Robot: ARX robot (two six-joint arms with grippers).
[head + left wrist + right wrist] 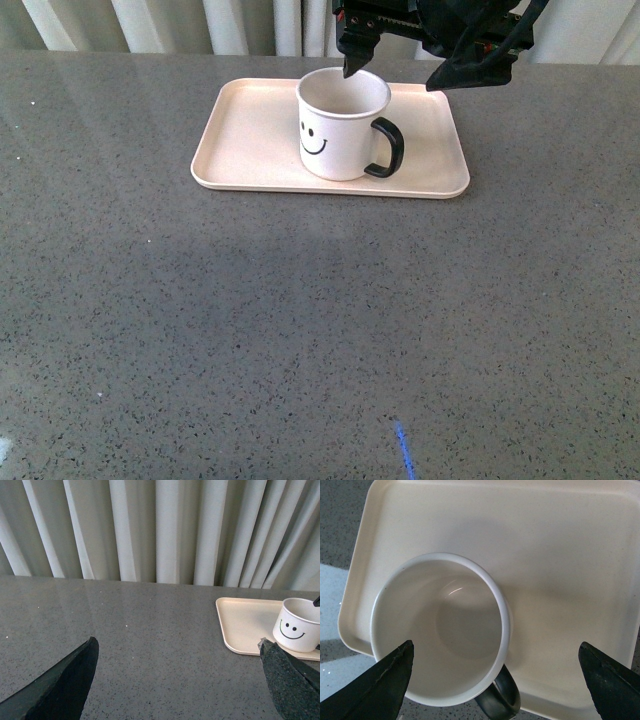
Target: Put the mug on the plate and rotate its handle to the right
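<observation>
The cream mug (340, 125) with a black smiley face stands upright on the pale pink-beige plate (250, 140). Its black handle (387, 148) points right in the front view. My right gripper (400, 72) hangs open just above and behind the mug, touching nothing. In the right wrist view the gripper (495, 680) looks down into the empty mug (440, 630), with the handle (500, 697) and plate (560, 580) below. My left gripper (177, 680) is open and empty over bare table; the mug (297, 630) and plate (245, 625) show far off to one side.
The grey speckled table (300, 330) stretches toward the front. Pale curtains (160, 530) hang behind the table's far edge. A short blue mark (403, 450) lies on the table near the front.
</observation>
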